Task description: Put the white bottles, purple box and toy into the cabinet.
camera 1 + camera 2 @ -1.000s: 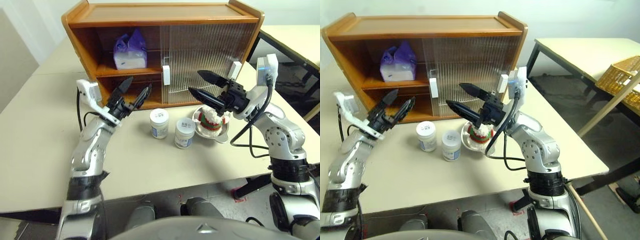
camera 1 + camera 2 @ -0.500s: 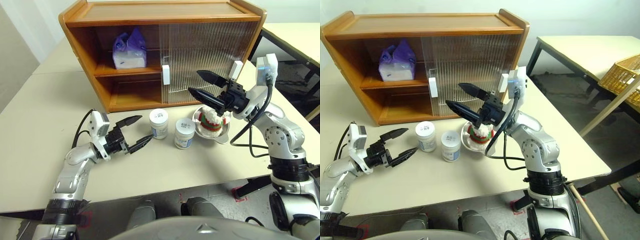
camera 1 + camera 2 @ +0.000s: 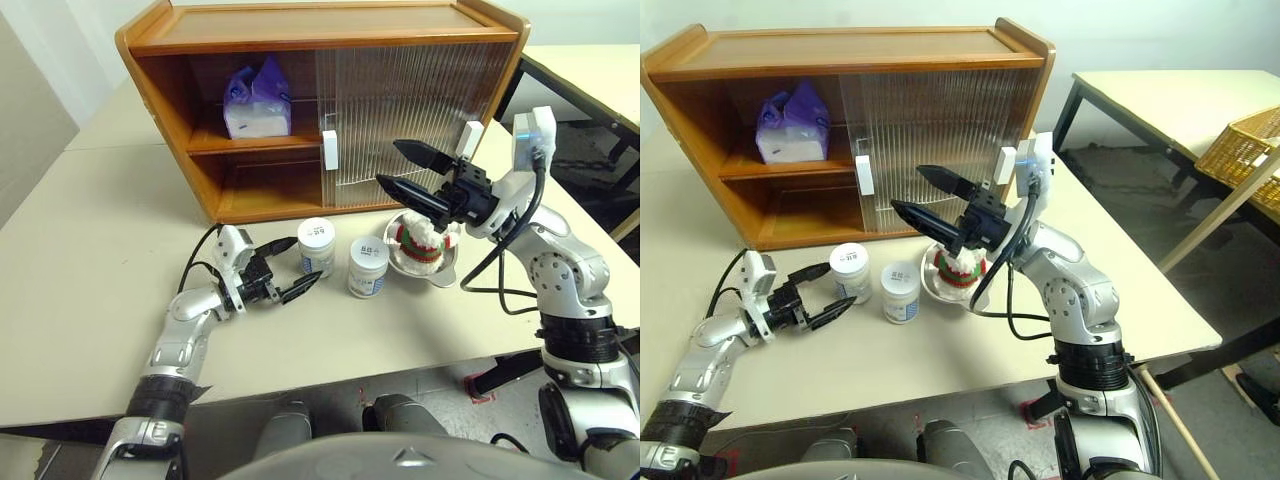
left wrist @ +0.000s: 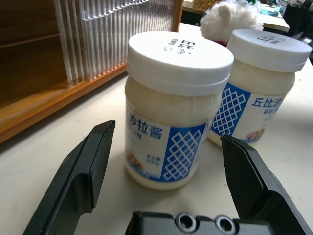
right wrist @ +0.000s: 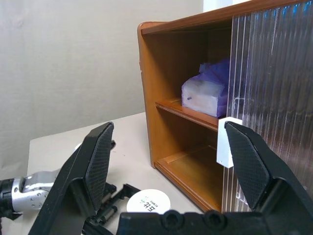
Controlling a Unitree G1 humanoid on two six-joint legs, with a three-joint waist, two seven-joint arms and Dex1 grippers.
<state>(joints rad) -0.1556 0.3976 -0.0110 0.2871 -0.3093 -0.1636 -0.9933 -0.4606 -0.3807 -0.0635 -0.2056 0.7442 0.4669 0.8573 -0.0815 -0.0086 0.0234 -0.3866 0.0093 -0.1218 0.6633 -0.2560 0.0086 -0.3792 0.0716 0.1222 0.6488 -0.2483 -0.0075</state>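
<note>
While wide open and empty, left hand (image 3: 288, 268) beside nearer white bottle (image 3: 317, 245), second bottle (image 3: 368, 266) behind.

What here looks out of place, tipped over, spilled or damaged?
Little stands out. Both white bottles stand upright with lids on, and nothing is spilled. The one odd placement is the toy, which sits inside a steel bowl on the table. The purple box rests on the cabinet shelf.

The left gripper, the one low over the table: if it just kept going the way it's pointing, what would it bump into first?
Most likely the nearer white bottle. The left gripper is open and level, its fingers aimed either side of that bottle.
</note>
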